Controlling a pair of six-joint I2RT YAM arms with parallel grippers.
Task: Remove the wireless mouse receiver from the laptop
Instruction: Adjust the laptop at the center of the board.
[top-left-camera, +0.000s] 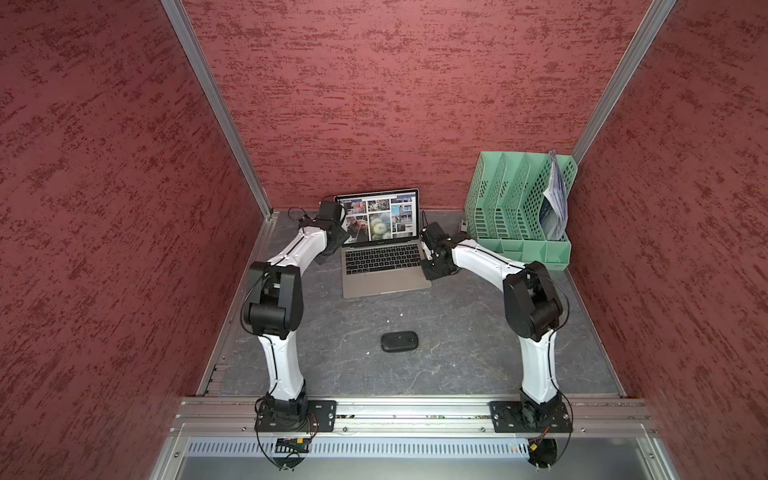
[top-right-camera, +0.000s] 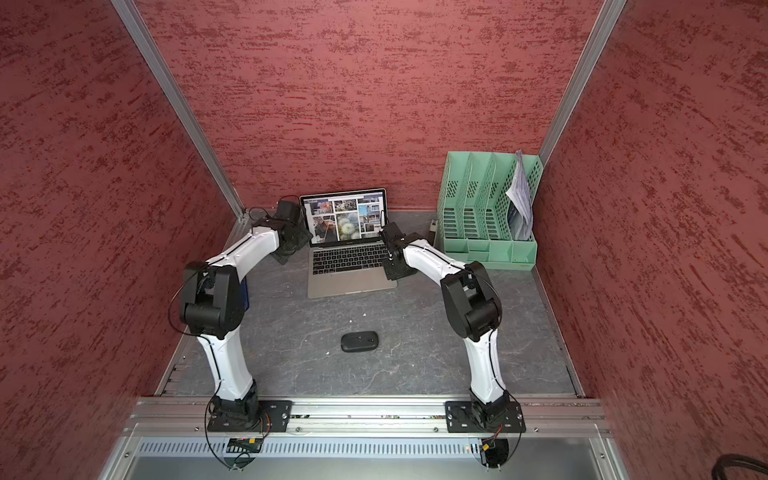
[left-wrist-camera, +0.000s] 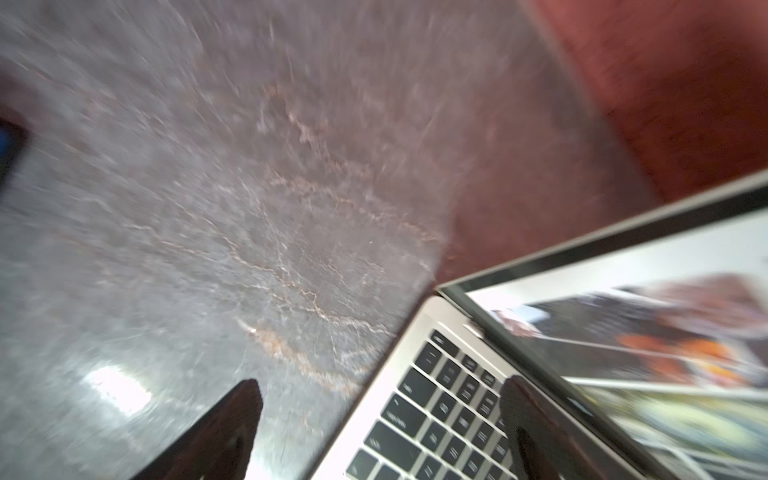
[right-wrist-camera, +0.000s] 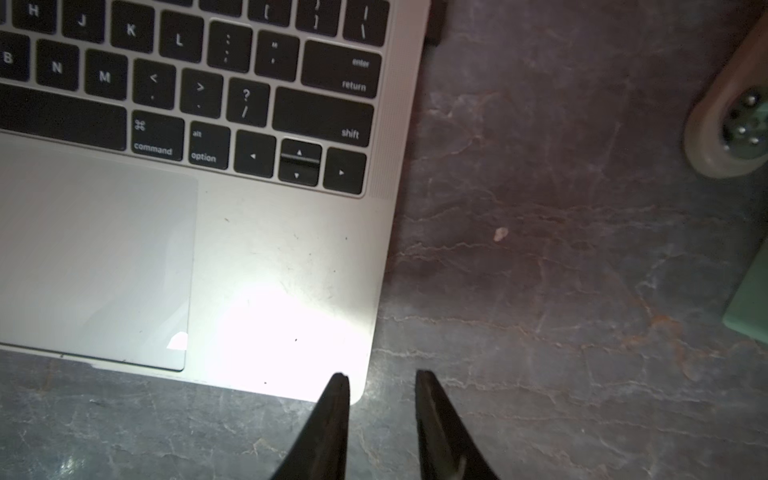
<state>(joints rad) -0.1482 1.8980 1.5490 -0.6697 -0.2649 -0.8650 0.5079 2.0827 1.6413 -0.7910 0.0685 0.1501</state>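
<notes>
**At the Laptop's Right Edge, the Receiver Sat Plugged In**

Toward the back of the grey, veined tabletop (top-left-camera: 415, 374), the laptop (top-left-camera: 384, 259) stood open with its screen showing a grid of photos. The wireless mouse receiver (right-wrist-camera: 435, 23) appeared only in the right wrist view. It was a small dark stub sticking out of the laptop's right side, level with the backslash key and partly cut off by the frame. In both top views the right arm (top-left-camera: 482, 257) covered that stretch of the edge, so the stub could not be seen there.

The right jaws were parted only narrowly and held nothing. One fingertip (right-wrist-camera: 340, 384) hung over the laptop's near right corner, and the other (right-wrist-camera: 424, 380) was over bare tabletop just beside it. The receiver sat farther along the same edge, well apart from them.

The left arm (top-left-camera: 299, 245) reached to the laptop's left side. Its wrist view was blurred, but the left jaws showed spread wide and empty. One finger (left-wrist-camera: 232, 419) was over the tabletop, and the other (left-wrist-camera: 536, 419) was over the keys near the hinge.

A flat black oval mouse (top-left-camera: 399, 342) lay in front of the laptop, well apart from it and between the two arms. At the back right stood a green file organiser (top-left-camera: 521, 203), with papers (top-left-camera: 555, 195) in its rightmost slot. A pale crumb (right-wrist-camera: 500, 234) lay on the tabletop to the right of the laptop.
</notes>
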